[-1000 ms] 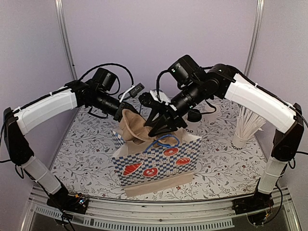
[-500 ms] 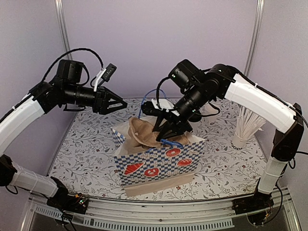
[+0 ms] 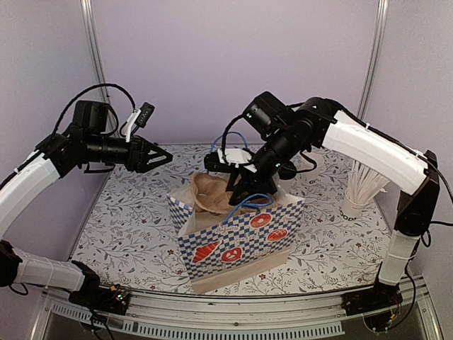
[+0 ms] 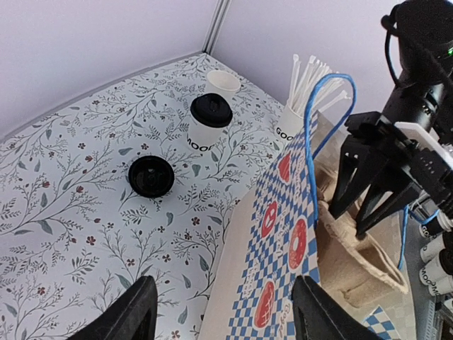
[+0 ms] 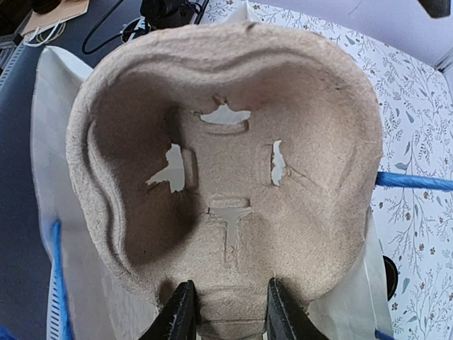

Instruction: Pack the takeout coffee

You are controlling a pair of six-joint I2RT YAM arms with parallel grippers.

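The takeout coffee, a white cup with a black lid, stands on the floral table in the left wrist view; in the top view the right arm hides it. A blue-checked paper bag stands open mid-table. My right gripper reaches into its mouth, shut on a brown pulp cup carrier that sits partly in the bag. My left gripper is open and empty, in the air left of the bag.
A lidless white cup and a loose black lid sit near the coffee. A cup of white sticks stands at the right. The bag's blue handles stick up. Walls close in at the back and sides.
My left gripper let go at the bag's mouth and drew back to the left, now open. My right gripper stayed on the carrier, and the bag shifted slightly right.
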